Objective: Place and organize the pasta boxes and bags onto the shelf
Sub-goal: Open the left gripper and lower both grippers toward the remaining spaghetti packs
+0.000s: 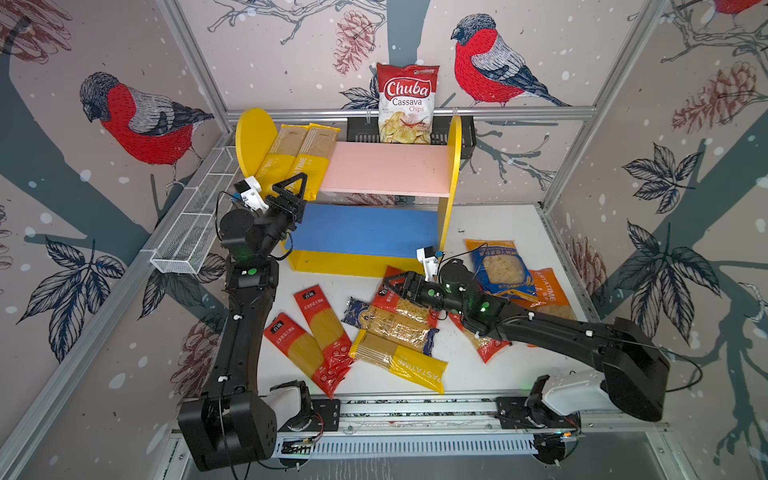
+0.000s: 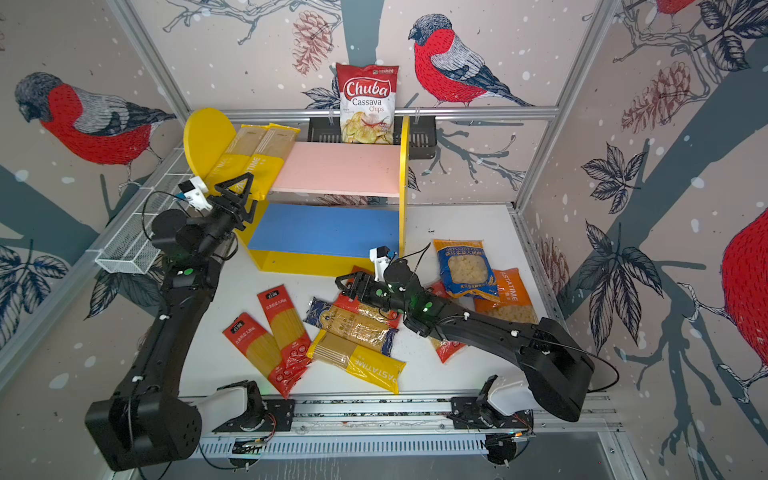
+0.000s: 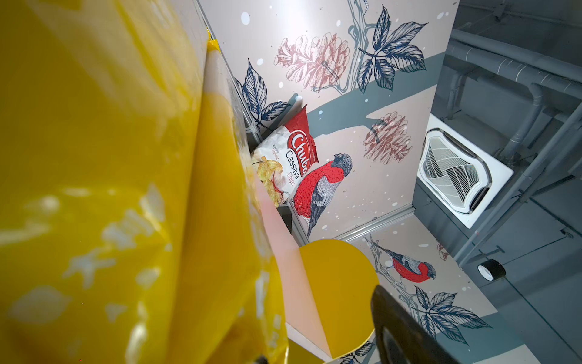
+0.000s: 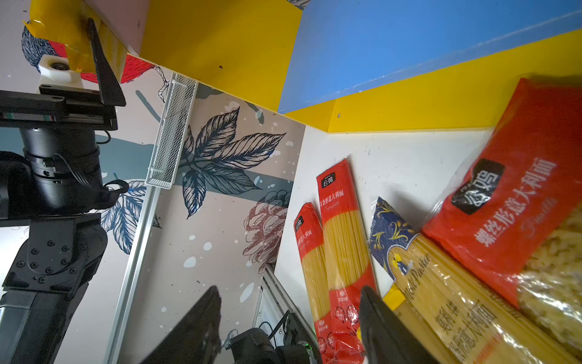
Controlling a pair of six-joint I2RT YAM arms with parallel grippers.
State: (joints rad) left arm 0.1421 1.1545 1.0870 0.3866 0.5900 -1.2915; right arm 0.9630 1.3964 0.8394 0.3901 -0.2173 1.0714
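- shelf (image 1: 455, 158) stands at the back of the table (image 1: 498, 224), open side toward the arms. pink board (image 1: 386, 166) is mostly bare and blue board (image 1: 365, 228) is bare, so i'd call the task early.
- two long yellow packs (image 1: 297, 153) lie side by side at the left end of the pink board, against the side panel, ends overhanging the front edge. pushed to one side, probably to leave room for the rest.
- eight packs are on the table in front:
  - two red spaghetti packs (image 1: 316, 336)
  - one yellow pack (image 1: 399, 361)
  - a dark blue pack (image 1: 390, 324) with a short red bag (image 1: 399, 303) lying on it
  - a second red bag (image 1: 486, 347) under the right arm
  - a blue bag (image 1: 498, 270) overlapping an orange bag (image 1: 548, 291)
- left gripper (image 1: 293, 187) sits at the overhanging end of the yellow packs. jaws apart, pinching nothing; the left wrist view shows a clear gap beside the pack.
- right gripper (image 1: 390, 286) is well above the short red bag, jaws apart and empty. looks lined up for the next pick.
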